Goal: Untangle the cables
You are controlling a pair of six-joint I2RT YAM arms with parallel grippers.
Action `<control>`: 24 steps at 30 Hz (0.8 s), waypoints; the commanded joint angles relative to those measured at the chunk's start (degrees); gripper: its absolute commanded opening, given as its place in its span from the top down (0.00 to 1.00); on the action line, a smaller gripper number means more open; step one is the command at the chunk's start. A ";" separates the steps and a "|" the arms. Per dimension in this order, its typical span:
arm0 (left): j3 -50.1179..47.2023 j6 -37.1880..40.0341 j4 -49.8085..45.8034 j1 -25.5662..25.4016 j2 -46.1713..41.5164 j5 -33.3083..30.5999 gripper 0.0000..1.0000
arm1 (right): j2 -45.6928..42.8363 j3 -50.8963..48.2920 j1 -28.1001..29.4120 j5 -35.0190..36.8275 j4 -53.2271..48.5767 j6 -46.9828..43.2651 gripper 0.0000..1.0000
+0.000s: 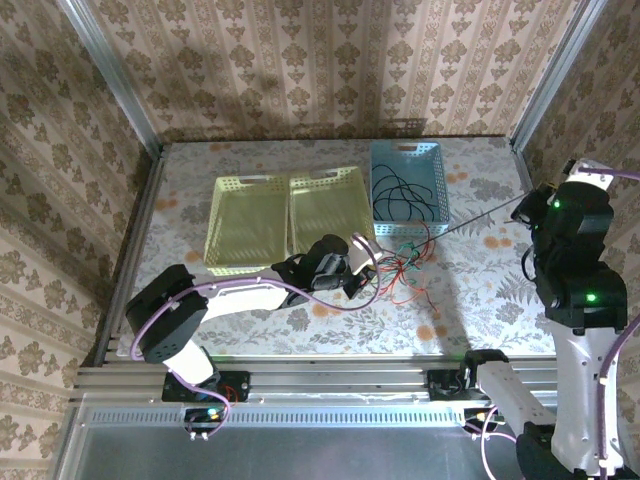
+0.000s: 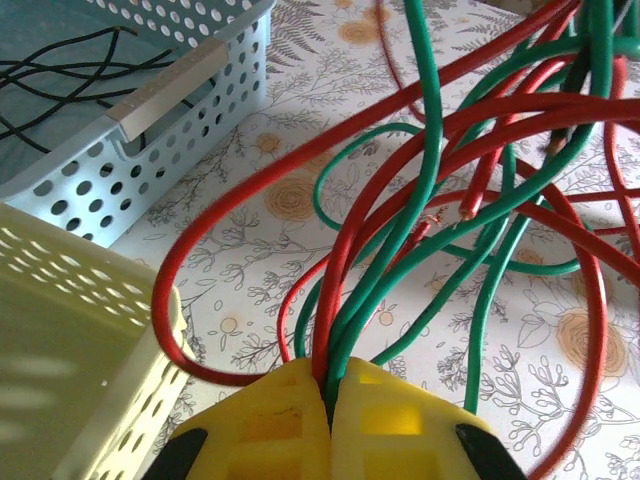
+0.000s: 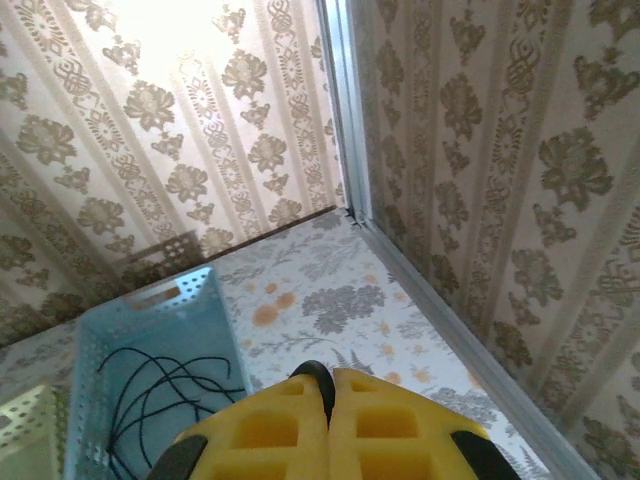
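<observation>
Floral-patterned counter, pale yellow basket toward the back, second yellow basket touching its right side, blue basket just right again (black cables inside), red and green cables tangled in front of it.

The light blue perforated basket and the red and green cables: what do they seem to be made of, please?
The light blue perforated basket: likely moulded plastic, semi-matte, judging by uniform colour and regular holes. The red and green cables: probably smooth, slightly glossy plastic or rubber insulation, bending in soft loops with faint highlights.

Tangled red and green cables lie beside the basket holding black cables.
</observation>
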 commanded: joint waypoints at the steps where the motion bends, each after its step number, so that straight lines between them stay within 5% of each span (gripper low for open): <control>1: -2.07 0.30 -12.34 0.70 2.60 -6.18 1.00 | -1.55 4.49 -2.70 9.74 8.57 -2.28 1.00; 9: -1.94 -0.80 -13.71 0.62 4.87 -9.05 1.00 | -0.13 7.88 -4.18 6.19 7.25 -1.56 1.00; 16: -2.97 -0.44 -10.20 0.18 3.07 -7.07 1.00 | 0.74 7.39 -4.18 -10.70 5.73 -1.61 1.00; 24: -6.50 -1.48 -2.84 0.68 -1.73 -7.40 1.00 | 3.77 7.50 -2.69 -19.61 5.24 3.19 1.00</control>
